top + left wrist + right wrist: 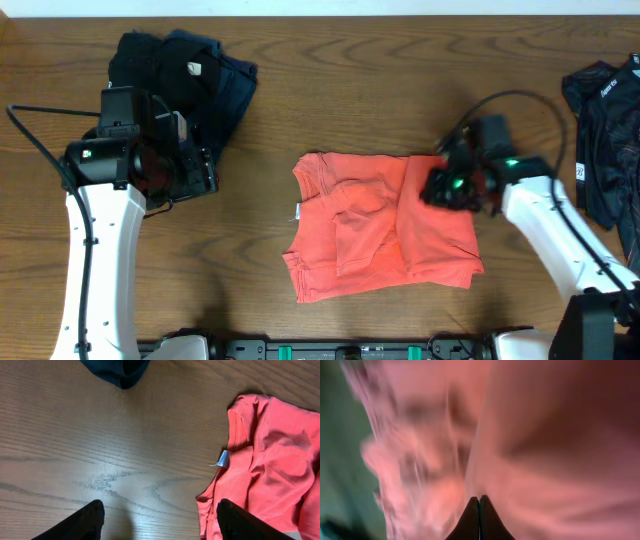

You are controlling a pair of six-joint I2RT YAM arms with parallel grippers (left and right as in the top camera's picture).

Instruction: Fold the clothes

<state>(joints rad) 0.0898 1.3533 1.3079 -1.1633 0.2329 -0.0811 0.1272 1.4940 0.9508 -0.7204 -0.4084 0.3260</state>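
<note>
clothes (190, 75) heaped top left, black garment (605, 140) right

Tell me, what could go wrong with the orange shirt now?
The right tool is shut above the folded right part of the orange T-shirt; a pull could drag the folded layers loose. The left tool hangs open over bare table, so nothing pins the shirt's left side and it might slide.
</note>
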